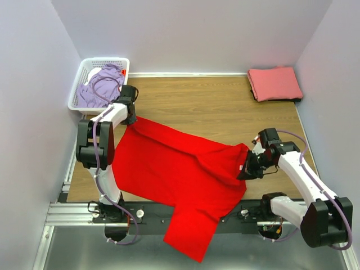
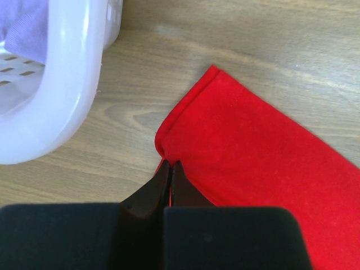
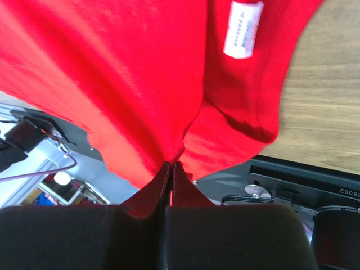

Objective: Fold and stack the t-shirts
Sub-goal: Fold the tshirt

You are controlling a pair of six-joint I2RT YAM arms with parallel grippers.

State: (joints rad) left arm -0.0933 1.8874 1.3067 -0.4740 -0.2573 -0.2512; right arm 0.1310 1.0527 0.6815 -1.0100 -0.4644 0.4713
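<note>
A bright red t-shirt (image 1: 180, 174) lies spread across the near half of the table, its lower part hanging over the front edge. My left gripper (image 1: 130, 119) is shut on its far left corner, close to the basket. In the left wrist view the jaws (image 2: 170, 163) pinch the hem of the red cloth (image 2: 259, 152). My right gripper (image 1: 246, 169) is shut on the shirt's right edge. In the right wrist view the cloth (image 3: 129, 67) is bunched at the gripper (image 3: 171, 163), near the white neck tag (image 3: 243, 28). A salmon-pink t-shirt (image 1: 275, 83) lies folded at the far right. A lavender t-shirt (image 1: 101, 87) sits crumpled in the basket.
The white lattice basket (image 1: 76, 90) stands at the far left corner, and its rim (image 2: 67, 84) is just left of my left gripper. Walls enclose the wooden table on three sides. A black rail runs along the front edge (image 1: 152, 211).
</note>
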